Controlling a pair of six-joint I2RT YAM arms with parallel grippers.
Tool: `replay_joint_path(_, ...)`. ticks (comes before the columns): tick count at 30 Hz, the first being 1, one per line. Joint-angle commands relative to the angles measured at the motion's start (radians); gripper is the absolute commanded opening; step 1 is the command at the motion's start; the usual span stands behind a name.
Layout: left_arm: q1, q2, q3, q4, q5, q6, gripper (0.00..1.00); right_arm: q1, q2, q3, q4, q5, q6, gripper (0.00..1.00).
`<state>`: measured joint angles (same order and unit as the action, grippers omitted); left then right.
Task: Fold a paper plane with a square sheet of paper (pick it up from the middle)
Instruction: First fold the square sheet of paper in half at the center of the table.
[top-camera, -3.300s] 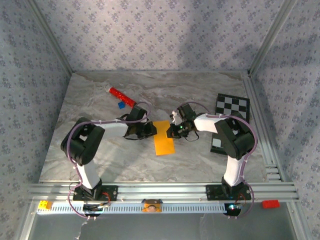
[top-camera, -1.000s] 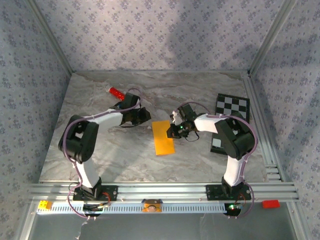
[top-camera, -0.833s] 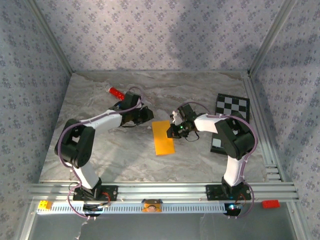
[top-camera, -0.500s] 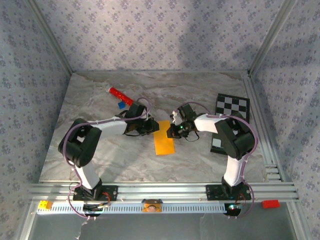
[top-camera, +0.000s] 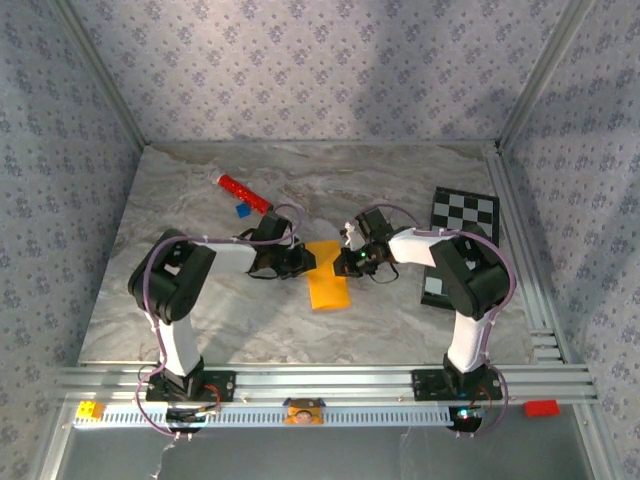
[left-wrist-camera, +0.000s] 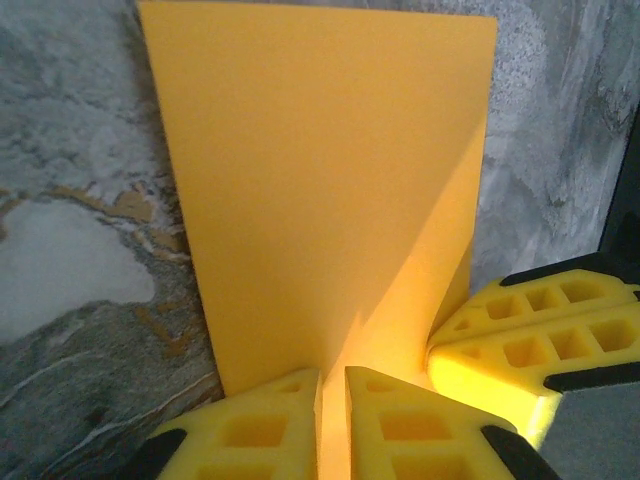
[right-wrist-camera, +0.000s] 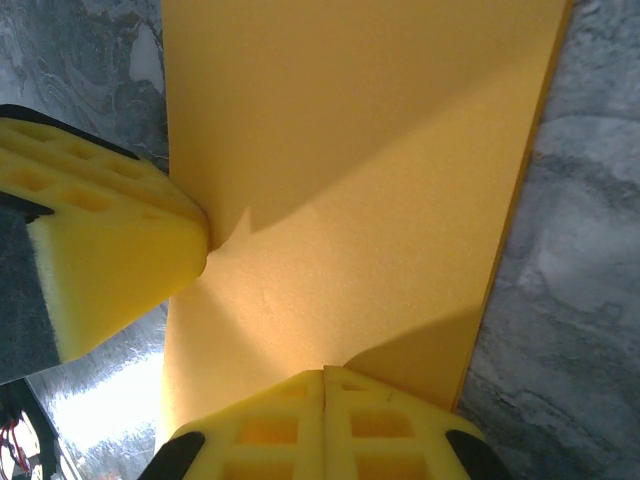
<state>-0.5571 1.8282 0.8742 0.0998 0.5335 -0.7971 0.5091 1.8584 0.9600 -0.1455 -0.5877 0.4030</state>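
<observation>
The square sheet of paper (top-camera: 328, 283) lies mid-table, folded into an orange-yellow rectangle (left-wrist-camera: 320, 170). My left gripper (top-camera: 304, 260) is at its left edge. In the left wrist view its fingertips (left-wrist-camera: 332, 400) are nearly together, with lit orange paper showing through the thin gap. A diagonal shadow edge climbs from there to the paper's right edge. My right gripper (top-camera: 346, 262) is on the paper's right edge, fingers (right-wrist-camera: 323, 385) shut tight and resting on the sheet (right-wrist-camera: 350, 150). Each wrist view also catches the other gripper's fingers (left-wrist-camera: 530, 340) (right-wrist-camera: 100, 240).
A red cylinder (top-camera: 244, 192) and a small blue piece (top-camera: 241, 211) lie at the back left. A checkered board (top-camera: 463, 215) sits at the back right, behind the right arm. Metal frame rails run along the table's near and right edges.
The left gripper was away by the red cylinder a second ago and has swung back to the paper's left edge. The right gripper and the paper have stayed put.
</observation>
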Motion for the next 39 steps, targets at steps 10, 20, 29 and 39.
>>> replay_joint_path(10,0.02,0.015,0.029,0.012,-0.005,0.0,0.15,-0.006,0.061,-0.069,-0.156,0.161,0.005,0.0)
replay_joint_path(20,0.031,-0.011,-0.026,-0.061,-0.108,-0.028,0.14,-0.004,0.061,-0.07,-0.154,0.16,0.008,0.0)
replay_joint_path(29,0.009,-0.097,0.103,-0.219,-0.017,0.016,0.15,-0.006,0.052,-0.07,-0.152,0.16,0.014,0.0)
replay_joint_path(39,-0.078,-0.106,0.032,-0.173,0.022,-0.026,0.15,-0.006,0.047,-0.07,-0.148,0.16,0.028,0.0)
